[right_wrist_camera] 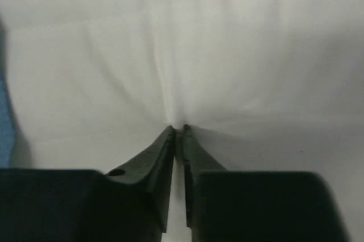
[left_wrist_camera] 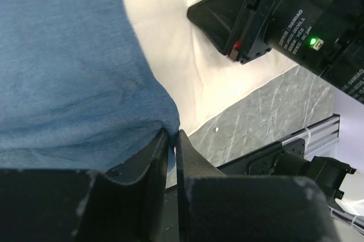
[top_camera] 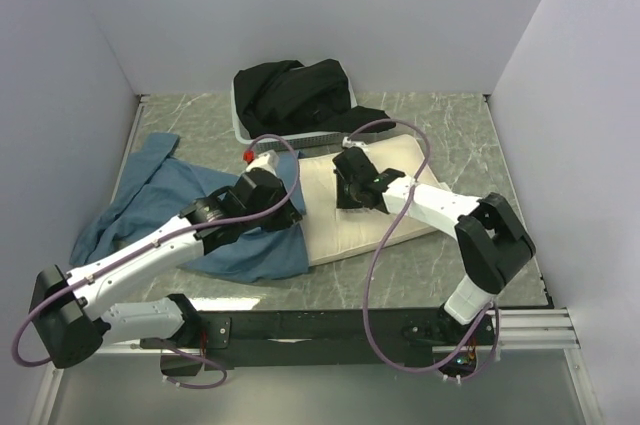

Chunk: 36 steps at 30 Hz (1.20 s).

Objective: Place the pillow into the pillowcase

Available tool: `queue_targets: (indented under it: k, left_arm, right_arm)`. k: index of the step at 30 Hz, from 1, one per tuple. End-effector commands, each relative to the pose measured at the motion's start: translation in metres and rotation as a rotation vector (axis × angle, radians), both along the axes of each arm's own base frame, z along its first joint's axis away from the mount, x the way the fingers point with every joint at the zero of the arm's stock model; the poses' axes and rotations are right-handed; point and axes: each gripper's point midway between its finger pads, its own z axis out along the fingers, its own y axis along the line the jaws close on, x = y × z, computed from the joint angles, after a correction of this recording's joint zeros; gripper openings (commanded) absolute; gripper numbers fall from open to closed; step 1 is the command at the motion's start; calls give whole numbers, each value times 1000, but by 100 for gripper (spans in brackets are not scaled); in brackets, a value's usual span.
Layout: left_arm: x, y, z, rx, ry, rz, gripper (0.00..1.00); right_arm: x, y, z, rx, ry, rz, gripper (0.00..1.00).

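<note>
The cream pillow (top_camera: 345,235) lies flat mid-table, its left part under the slate-blue pillowcase (top_camera: 170,195), which spreads crumpled to the left. My left gripper (top_camera: 283,213) sits at the pillowcase's right edge. In the left wrist view it (left_wrist_camera: 172,135) is shut on the hem of the pillowcase (left_wrist_camera: 68,65), with the pillow (left_wrist_camera: 170,42) just beyond. My right gripper (top_camera: 343,187) rests on top of the pillow. In the right wrist view it (right_wrist_camera: 178,129) is shut on a pinched fold of the pillow (right_wrist_camera: 187,42), creases radiating from the tips.
A black cloth (top_camera: 295,95) is heaped in a white tray (top_camera: 238,125) at the back. White walls close in three sides. A black rail (top_camera: 350,325) runs along the front edge. Purple cables (top_camera: 425,160) loop over both arms.
</note>
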Motion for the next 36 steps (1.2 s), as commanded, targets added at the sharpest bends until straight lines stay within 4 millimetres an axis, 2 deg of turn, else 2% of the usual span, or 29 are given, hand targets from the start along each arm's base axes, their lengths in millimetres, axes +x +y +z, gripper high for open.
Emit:
queue_targets:
  k: [1, 2, 4, 5, 7, 8, 10, 11, 13, 15, 17, 18, 19, 20, 21, 22, 24, 25, 27, 28, 30, 31, 33, 34, 35, 36]
  left_arm:
    - [12, -6, 31, 1, -75, -31, 16]
    - [13, -10, 38, -5, -84, -45, 15]
    - [13, -14, 38, 15, -80, -81, 14]
    - [15, -16, 47, 14, -99, -94, 13]
    - [14, -21, 47, 24, -93, -125, 13]
    - [17, -23, 56, 24, -111, -136, 13]
    - [19, -27, 58, 34, -108, -148, 13]
    - [21, -28, 66, 32, -120, -150, 13]
    - [22, -31, 68, 29, -122, -156, 14]
    - [24, -35, 72, 19, -121, -163, 13]
    - [16, -42, 74, -12, -97, -192, 10]
    - [13, -43, 78, -29, -106, -195, 9]
    - [7, -42, 74, -29, -97, -201, 9]
    - [-2, -44, 74, -37, -93, -205, 9]
    - [-9, -40, 82, -58, -107, -205, 9]
    - [-15, -36, 74, -49, -95, -209, 9]
    - [-23, -28, 77, -78, -99, -196, 11]
    - [-27, -24, 65, -61, -80, -196, 11]
    - [-33, -18, 59, -65, -69, -181, 11]
    - [-36, -17, 46, -57, -51, -184, 13]
    - [-40, -17, 35, -70, -29, -171, 17]
    - [-44, -18, 23, -68, -16, -173, 21]
    - [-47, -18, 12, -65, 4, -155, 39]
    - [-48, -14, 3, -32, -4, -129, 48]
    - [-50, -6, -3, -2, 9, -97, 63]
    - [-52, -2, -5, 18, 5, -75, 70]
  right_arm:
    - [-27, 33, 7, 193, 87, 81, 0]
    - [-31, 41, 31, 267, 59, 107, 0]
    - [-32, 45, 56, 340, 25, 89, 0]
    - [-33, 45, 85, 398, -29, 86, 0]
    - [-38, 49, 113, 494, -70, 64, 0]
    - [-42, 47, 138, 551, -117, 60, 0]
    - [-53, 54, 156, 607, -152, 50, 0]
    - [-59, 55, 166, 630, -170, 46, 0]
    - [-68, 64, 175, 664, -198, 30, 0]
    - [-70, 65, 171, 674, -214, -3, 0]
    - [-61, 63, 163, 664, -228, -65, 0]
    - [-54, 61, 160, 647, -239, -86, 0]
    - [-39, 51, 147, 600, -237, -135, 0]
    - [-32, 49, 144, 595, -233, -144, 0]
    - [-27, 46, 139, 594, -226, -153, 0]
    - [-19, 48, 137, 607, -234, -158, 0]
    - [-11, 49, 131, 602, -226, -168, 0]
    - [-8, 52, 120, 587, -210, -179, 0]
    - [-9, 58, 110, 610, -189, -180, 0]
    - [-7, 66, 111, 659, -188, -187, 0]
    - [-10, 71, 99, 667, -175, -210, 0]
    - [-8, 76, 99, 686, -183, -206, 0]
    - [-10, 80, 95, 684, -186, -200, 0]
    - [-10, 80, 92, 672, -177, -202, 0]
    - [-10, 78, 92, 664, -181, -204, 0]
    - [-10, 75, 91, 650, -192, -201, 0]
